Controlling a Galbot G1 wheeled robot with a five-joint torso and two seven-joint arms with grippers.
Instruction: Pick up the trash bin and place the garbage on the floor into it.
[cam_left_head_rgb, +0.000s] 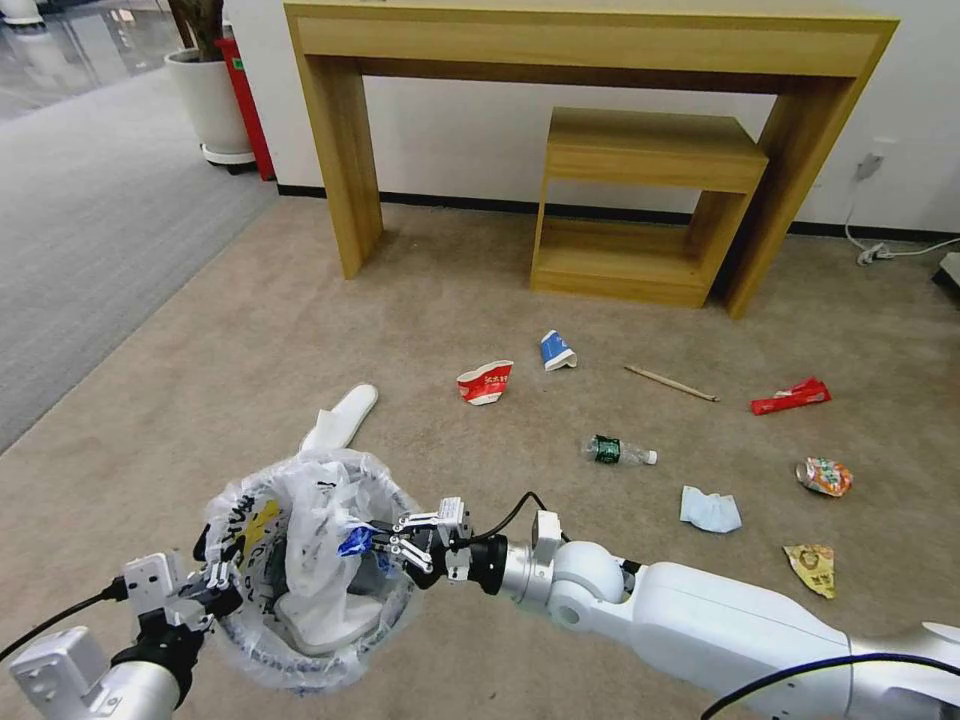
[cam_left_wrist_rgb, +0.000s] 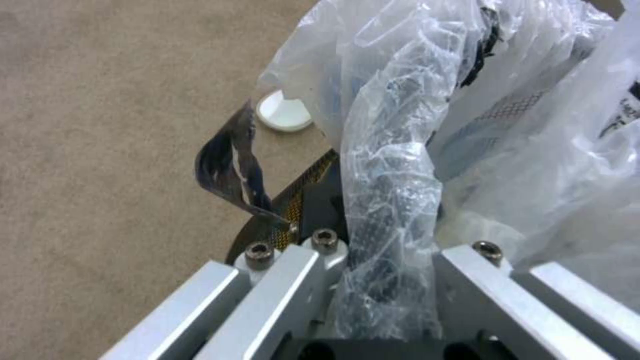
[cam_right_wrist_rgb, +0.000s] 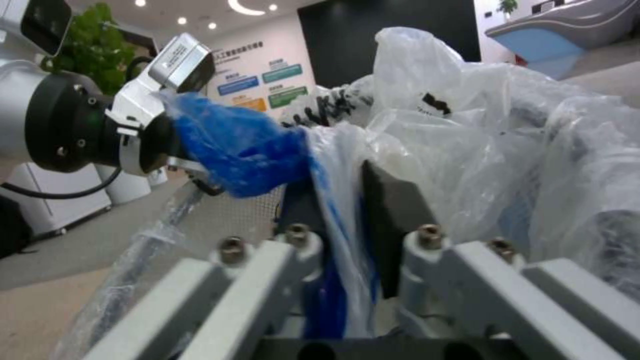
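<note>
Pincers work at the trash bin (cam_left_head_rgb: 310, 560), held off the floor (cam_left_head_rgb: 250, 350): the left pincer (cam_left_head_rgb: 215, 590) is clamped on its bag-covered rim, and the right pincer (cam_left_head_rgb: 385, 545) is opening around a blue-and-white plastic bag (cam_left_head_rgb: 352, 541) over the bin's mouth. One white slipper (cam_left_head_rgb: 318, 612) lies inside; another (cam_left_head_rgb: 345, 415) rests on the floor beside the bin.
</note>
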